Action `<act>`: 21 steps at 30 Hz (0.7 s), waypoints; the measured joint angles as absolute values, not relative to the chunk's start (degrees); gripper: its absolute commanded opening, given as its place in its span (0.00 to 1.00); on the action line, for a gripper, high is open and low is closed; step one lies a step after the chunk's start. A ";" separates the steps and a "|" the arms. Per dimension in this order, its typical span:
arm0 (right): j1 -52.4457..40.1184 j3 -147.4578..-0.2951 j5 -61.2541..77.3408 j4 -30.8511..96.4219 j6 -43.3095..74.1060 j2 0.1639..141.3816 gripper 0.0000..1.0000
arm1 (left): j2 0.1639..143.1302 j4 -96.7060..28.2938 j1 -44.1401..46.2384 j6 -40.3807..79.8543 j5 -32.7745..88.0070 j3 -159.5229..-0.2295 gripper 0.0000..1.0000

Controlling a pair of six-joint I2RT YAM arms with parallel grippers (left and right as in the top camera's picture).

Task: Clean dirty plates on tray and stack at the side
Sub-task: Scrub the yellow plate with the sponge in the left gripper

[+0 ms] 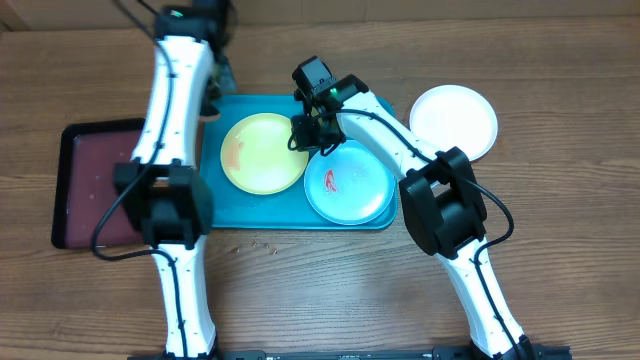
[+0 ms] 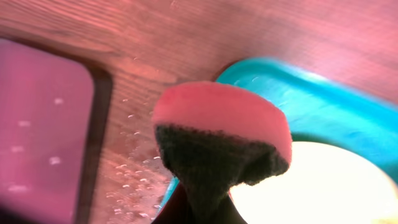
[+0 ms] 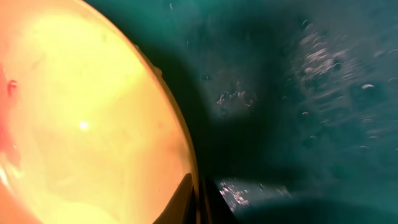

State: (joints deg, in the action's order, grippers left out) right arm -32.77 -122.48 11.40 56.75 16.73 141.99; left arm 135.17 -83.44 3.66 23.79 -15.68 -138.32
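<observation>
- The yellow-green plate (image 1: 258,155) lies flat on the left half of the tray (image 1: 250,215), with smears toward its left side.
- The right gripper (image 1: 310,132) is at the plate's right rim, closed on that edge (the rim runs between its fingers in the wrist view).
- The left gripper (image 1: 216,90), clamped on a pink sponge (image 2: 217,124), hovers at the tray's far-left corner. The plate lies nearer and to its right.
- The pale blue plate (image 1: 350,185) lies right of it, and the white plate (image 1: 453,120) rests on the counter (image 1: 320,290).

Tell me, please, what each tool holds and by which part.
Left tool: pink sponge, by its dark lower end. Right tool: apparently yellow-green plate, by its rim.
</observation>
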 measured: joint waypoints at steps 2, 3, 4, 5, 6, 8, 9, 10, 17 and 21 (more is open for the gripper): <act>-32.77 -124.84 9.87 58.19 16.10 141.97 0.04 | 135.09 -83.40 0.73 23.81 -8.47 -140.70 0.04; -32.77 -126.50 8.91 58.22 15.84 141.95 0.04 | 135.02 -83.26 -1.23 23.55 -4.01 -141.25 0.04; -32.77 -127.20 8.49 58.08 15.79 141.93 0.04 | 135.02 -83.42 -2.96 22.72 0.62 -141.27 0.04; -32.77 -128.01 8.12 58.06 15.79 141.88 0.04 | 135.02 -83.72 -4.32 21.98 3.92 -141.14 0.04; -32.77 -128.44 7.81 58.00 15.86 141.80 0.04 | 135.02 -83.96 -5.58 21.06 6.74 -140.66 0.04; -32.77 -128.49 7.25 58.11 16.56 141.69 0.04 | 135.02 -84.79 -6.90 19.11 11.09 -138.96 0.04; -32.77 -128.42 7.18 58.08 16.73 141.69 0.04 | 135.02 -84.75 -6.79 18.09 12.56 -137.78 0.04; -32.77 -127.87 7.14 58.04 16.88 141.69 0.04 | 135.02 -84.47 -6.24 17.34 13.69 -136.35 0.04; -32.97 -121.49 9.56 56.42 17.91 141.71 0.04 | 135.02 -78.08 2.74 14.59 17.96 -125.64 0.04; -32.99 -119.28 11.00 53.69 17.98 141.45 0.04 | 135.02 -75.00 5.61 14.68 16.91 -122.54 0.04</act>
State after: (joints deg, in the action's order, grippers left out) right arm -32.99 -119.28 11.00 53.69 17.98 141.45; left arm 135.02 -75.00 5.61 14.68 16.91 -122.54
